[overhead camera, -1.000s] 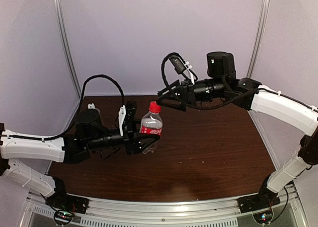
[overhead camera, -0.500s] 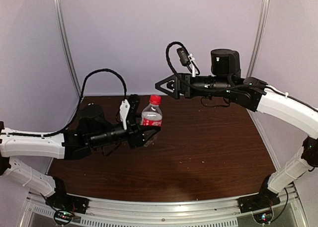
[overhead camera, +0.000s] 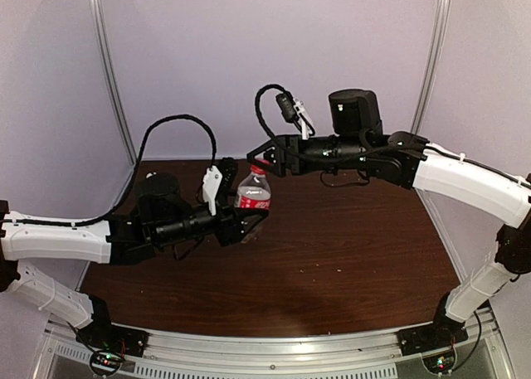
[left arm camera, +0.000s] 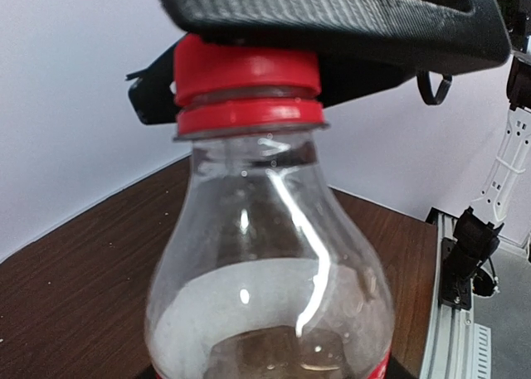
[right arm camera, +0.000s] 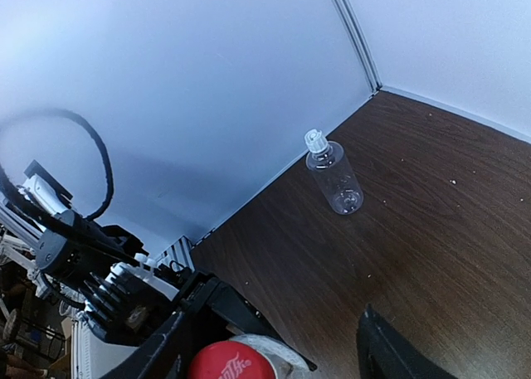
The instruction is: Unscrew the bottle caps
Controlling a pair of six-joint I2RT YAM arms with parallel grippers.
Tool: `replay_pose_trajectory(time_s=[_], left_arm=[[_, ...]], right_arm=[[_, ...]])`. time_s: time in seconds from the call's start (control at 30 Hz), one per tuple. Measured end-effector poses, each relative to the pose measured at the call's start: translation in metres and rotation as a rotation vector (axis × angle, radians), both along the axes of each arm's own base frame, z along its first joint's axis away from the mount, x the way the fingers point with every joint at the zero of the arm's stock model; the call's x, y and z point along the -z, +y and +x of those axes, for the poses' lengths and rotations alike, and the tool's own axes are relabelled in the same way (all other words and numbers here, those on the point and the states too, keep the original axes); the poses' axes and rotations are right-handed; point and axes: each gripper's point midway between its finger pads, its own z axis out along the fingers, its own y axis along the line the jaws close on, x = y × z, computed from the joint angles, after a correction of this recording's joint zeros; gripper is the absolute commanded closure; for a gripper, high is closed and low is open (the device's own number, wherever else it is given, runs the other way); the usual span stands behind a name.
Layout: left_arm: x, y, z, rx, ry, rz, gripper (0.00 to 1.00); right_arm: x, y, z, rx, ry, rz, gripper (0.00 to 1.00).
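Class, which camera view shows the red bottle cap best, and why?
The left wrist view: the red cap sits large, side-on, ring visible. Top external shows it tiny and far off; right wrist catches only its top, at the frame's bottom edge.

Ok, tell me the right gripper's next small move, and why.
Probably close the right gripper on the red cap: its fingers straddle the cap with a gap, and the left gripper holds the bottle.

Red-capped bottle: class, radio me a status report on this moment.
Left end effector clamped on bottle body. Right end effector open astride red cap, cap on. Nothing blocking.
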Motion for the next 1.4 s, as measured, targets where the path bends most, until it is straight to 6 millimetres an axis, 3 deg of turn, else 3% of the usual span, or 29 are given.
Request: replay_pose_trajectory(time_s=[0.87,1.2,1.4], left_arm=[[0.005,0.005,0.008,-0.058,0.006,0.021,0.68],[0.003,0.003,0.002,-0.017,0.004,0.01,0.68],[-0.001,0.001,-0.014,0.076,-0.001,-0.018,0.68]], right_arm=[[0.006,0.011,-0.01,-0.047,-0.005,-0.009,0.79],[0.005,0.011,-0.013,-0.1,-0.071,-0.025,0.88],[0.0,0.009,-0.029,-0.27,-0.137,-0.009,0.85]])
